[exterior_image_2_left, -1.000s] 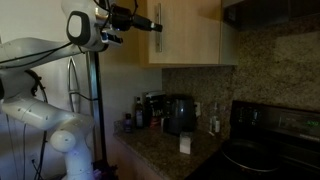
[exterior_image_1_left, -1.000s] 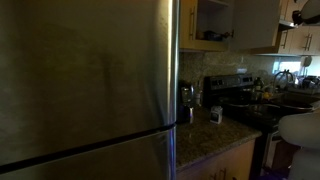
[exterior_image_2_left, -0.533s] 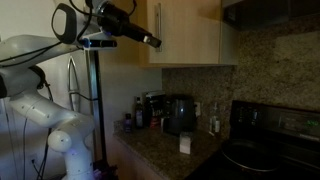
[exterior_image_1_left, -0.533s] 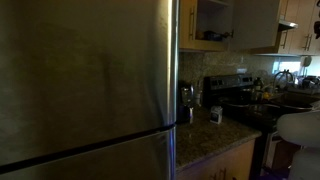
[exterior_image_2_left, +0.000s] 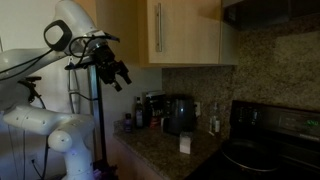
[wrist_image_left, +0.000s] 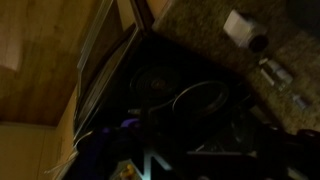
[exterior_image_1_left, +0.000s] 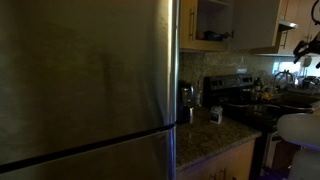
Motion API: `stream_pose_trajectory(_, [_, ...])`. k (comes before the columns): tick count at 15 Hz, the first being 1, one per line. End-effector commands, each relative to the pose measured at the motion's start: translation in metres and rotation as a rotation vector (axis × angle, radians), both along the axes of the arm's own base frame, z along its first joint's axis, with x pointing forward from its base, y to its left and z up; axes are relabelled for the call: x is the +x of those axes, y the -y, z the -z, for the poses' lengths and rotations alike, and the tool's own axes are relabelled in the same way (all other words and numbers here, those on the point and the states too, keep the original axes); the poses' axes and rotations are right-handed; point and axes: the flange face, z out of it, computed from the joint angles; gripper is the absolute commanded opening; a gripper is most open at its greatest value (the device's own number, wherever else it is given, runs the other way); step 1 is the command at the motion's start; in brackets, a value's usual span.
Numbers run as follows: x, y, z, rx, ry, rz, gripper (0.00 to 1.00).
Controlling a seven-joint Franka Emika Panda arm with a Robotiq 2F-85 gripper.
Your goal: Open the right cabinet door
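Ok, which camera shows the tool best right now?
An exterior view: the tool shows whole against the pale wall, down-left of the right cabinet door. In an exterior view it is only a dark shape at the right edge. The wrist view is too dark to tell.

The white arm (exterior_image_2_left: 40, 112) arches high, its dark end effector (exterior_image_2_left: 119, 77) tilted downward in mid-air, finger spacing unclear.

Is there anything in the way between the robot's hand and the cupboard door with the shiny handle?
No, nothing visible is in the way. In an exterior view the hand hangs in open air, lower than the right cabinet door and off to the side where its silver handle is, not touching it. Only bare wall shows between them.
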Motion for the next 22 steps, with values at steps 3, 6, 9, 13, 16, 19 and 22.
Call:
stream_pose_trajectory(3, [0.027, -0.137, 0.020, 0.243, -0.043, -0.215, 1.00])
stream_pose_trajectory(6, [0.077, -0.183, -0.008, 0.115, 0.074, -0.381, 1.00])
stream_pose_trajectory(9, [0.122, -0.193, -0.040, -0.073, 0.179, -0.464, 1.00])
stream_pose_trajectory(13, [0.162, -0.178, -0.088, -0.321, 0.301, -0.521, 1.00])
stream_pose_trajectory(16, [0.158, -0.179, -0.088, -0.337, 0.328, -0.497, 1.00])
stream_pose_trajectory(19, [0.163, -0.169, -0.103, -0.451, 0.366, -0.468, 1.00])
stream_pose_trajectory(22, [0.152, -0.145, -0.128, -0.572, 0.463, -0.377, 1.00])
